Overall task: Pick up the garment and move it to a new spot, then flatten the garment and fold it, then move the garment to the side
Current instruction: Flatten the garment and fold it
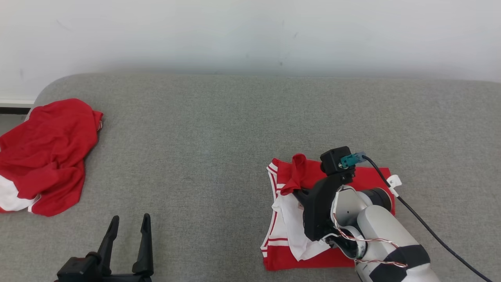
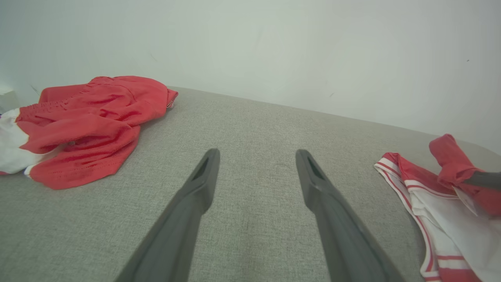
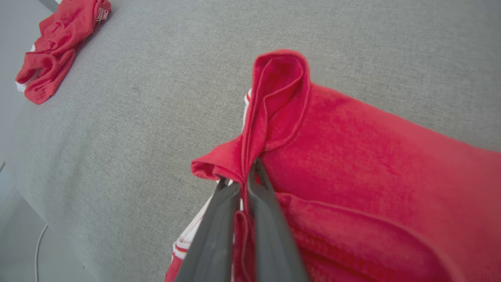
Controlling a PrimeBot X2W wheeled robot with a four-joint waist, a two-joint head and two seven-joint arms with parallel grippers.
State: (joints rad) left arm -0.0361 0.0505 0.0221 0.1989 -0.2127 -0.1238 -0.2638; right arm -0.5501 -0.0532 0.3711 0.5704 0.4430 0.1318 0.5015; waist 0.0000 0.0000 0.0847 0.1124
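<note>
The garment (image 1: 372, 176), red with white panels and red-and-white striped trim, lies partly folded on the grey padded surface at the right. My right gripper (image 1: 296, 192) is shut on a raised fold of its red cloth near the garment's far left corner. In the right wrist view the gripper (image 3: 244, 178) pinches that fold, and the cloth (image 3: 372, 164) stands up in a loop beyond the tips. My left gripper (image 1: 131, 219) is open at the lower left, over bare surface. Its wrist view shows the gripper (image 2: 257, 156) holding nothing, with the garment (image 2: 442, 211) far right.
A second red garment with white parts (image 1: 47, 152) lies crumpled at the left edge of the surface (image 1: 219, 149), also seen from the left wrist (image 2: 86, 121) and right wrist (image 3: 54, 43). A pale wall stands behind. A black cable (image 1: 426, 227) trails from my right wrist.
</note>
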